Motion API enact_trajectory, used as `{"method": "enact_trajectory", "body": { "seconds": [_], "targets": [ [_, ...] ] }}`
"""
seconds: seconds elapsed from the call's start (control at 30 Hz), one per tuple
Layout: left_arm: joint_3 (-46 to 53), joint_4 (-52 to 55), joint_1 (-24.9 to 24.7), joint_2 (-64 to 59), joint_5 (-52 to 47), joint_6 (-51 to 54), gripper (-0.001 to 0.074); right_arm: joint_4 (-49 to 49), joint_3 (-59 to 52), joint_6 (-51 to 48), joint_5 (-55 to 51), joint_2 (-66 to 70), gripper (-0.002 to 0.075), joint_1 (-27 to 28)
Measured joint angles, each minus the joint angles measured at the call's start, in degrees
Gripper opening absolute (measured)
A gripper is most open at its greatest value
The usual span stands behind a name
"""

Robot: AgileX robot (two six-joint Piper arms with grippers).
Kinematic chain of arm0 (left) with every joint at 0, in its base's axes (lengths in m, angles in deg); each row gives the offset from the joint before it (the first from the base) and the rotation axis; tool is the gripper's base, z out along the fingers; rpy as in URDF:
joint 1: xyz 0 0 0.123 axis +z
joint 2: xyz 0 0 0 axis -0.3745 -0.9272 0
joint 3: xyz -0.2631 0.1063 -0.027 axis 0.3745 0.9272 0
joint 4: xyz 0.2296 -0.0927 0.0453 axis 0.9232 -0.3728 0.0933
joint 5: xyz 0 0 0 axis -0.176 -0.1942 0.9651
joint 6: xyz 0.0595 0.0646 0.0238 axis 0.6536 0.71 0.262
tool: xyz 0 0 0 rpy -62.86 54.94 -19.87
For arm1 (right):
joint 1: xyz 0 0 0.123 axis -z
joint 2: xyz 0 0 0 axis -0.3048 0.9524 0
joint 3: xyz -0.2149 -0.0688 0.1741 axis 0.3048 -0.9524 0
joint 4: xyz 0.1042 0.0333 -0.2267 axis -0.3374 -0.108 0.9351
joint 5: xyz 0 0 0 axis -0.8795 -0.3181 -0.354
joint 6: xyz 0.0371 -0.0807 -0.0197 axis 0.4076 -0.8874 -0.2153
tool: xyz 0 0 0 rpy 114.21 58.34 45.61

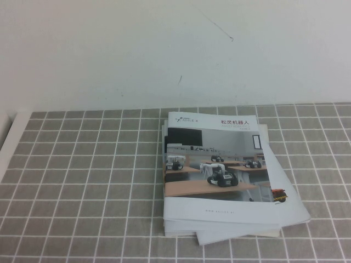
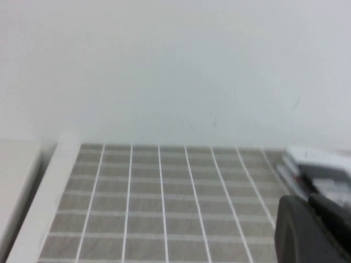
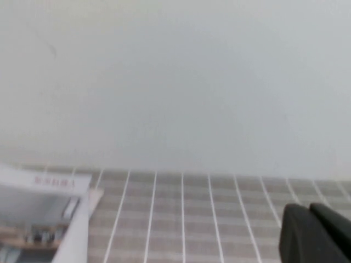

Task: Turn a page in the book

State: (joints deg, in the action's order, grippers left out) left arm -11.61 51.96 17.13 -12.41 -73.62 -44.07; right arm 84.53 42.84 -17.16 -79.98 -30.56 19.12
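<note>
High view: book (image 1: 216, 175) closed, page (image 1: 219, 211) flat atop white sheets (image 1: 290, 211), free edge reachable | left pincer (image 2: 312, 233), right pincer (image 3: 315, 233): parked clear of it, both closed

Tiled table (image 1: 82, 181) carries booklet stack (image 1: 241, 233)

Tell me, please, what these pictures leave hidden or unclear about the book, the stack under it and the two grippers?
- Book: inner pages hidden by its closed cover, high view.
- White sheets beneath: mostly covered by the book.
- Left gripper: cut off at the left wrist view's edge; absent from the high view.
- Right gripper: likewise cut off in the right wrist view.
</note>
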Motion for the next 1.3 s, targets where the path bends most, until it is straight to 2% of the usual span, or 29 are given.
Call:
{"method": "enact_trajectory", "body": {
  "seconds": [0.2,0.47,0.53,0.7,0.83,0.97,1.07,1.17,1.3],
  "targets": [
    [0.0,-10.9,0.0,0.0,14.3,-0.1,-0.0004,0.0,0.0,1.8,16.1,0.0,-0.0003,0.0],
    [0.0,-13.5,0.0,0.0,18.8,-2.0,-0.0004,0.0,0.0,2.3,27.1,0.0,-0.0003,0.0],
    [0.0,-13.6,0.0,0.0,22.2,-7.5,-0.0004,0.0,0.0,3.4,32.8,0.0,-0.0003,0.0],
    [-0.4,-12.2,0.0,0.0,32.7,-29.1,-0.0004,1.2,1.2,8.3,46.6,0.0,-0.0003,0.0],
    [-8.2,-2.2,0.0,0.0,35.9,-34.0,-0.0004,8.1,9.6,11.8,48.3,0.0,-0.0003,0.0],
    [-21.2,13.2,0.0,0.1,33.6,-33.7,-0.0004,16.2,22.6,13.3,46.7,0.0,-0.0003,0.0],
    [-31.7,27.1,0.0,-0.7,28.6,-33.0,-0.0004,17.8,32.5,16.3,39.3,-0.2,-0.0003,0.0],
    [-42.4,39.6,0.0,-4.3,19.3,-33.4,-0.0004,18.2,43.3,17.7,24.2,1.4,-0.0003,0.0],
    [-52.8,45.0,0.0,-12.5,1.3,-33.8,-0.0004,18.2,53.5,17.8,5.9,8.3,-0.0003,0.0]
  ]
}}
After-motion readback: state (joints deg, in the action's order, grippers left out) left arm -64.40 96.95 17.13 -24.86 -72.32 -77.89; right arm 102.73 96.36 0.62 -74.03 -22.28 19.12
